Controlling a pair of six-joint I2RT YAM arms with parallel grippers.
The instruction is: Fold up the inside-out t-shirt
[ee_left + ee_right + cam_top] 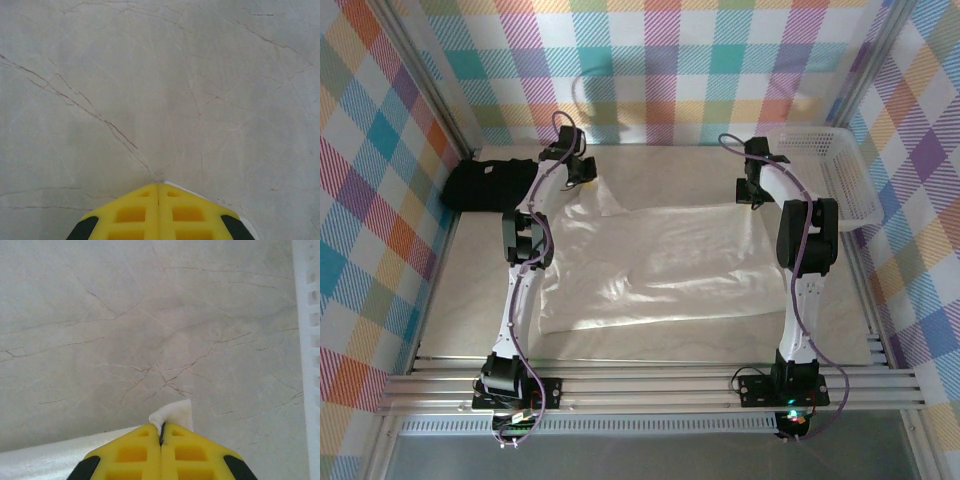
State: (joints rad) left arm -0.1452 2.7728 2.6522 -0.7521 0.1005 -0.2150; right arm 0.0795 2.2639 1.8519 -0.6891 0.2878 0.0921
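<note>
Clearly t-shirt (650, 260) corner pinched in right gripper (161, 428); apparently left gripper (158, 188) too

high overhead; wrist cameras close over table (150, 75)

T-shirt (660, 265) on table (470, 300), basket (850, 190) right

**rigwatcher:** From the top view, the left arm (527, 240) lies right across the left side of the inside-out t-shirt (660, 265), so that edge is covered. The black t-shirt (485, 185) has its right end tucked behind the same arm too.

**foldfan:** Yep, and the wrist cams are worse. The left pincer (158, 186) is chopped off by the bottom edge, with just a thin sliver of cloth peeking past it. Can't tell how much is clamped. Same deal with the right pincer (161, 427): one cloth corner pokes out, the rest is hidden underneath. The basket (307, 340) is sliced by the right edge and blurry.
</note>
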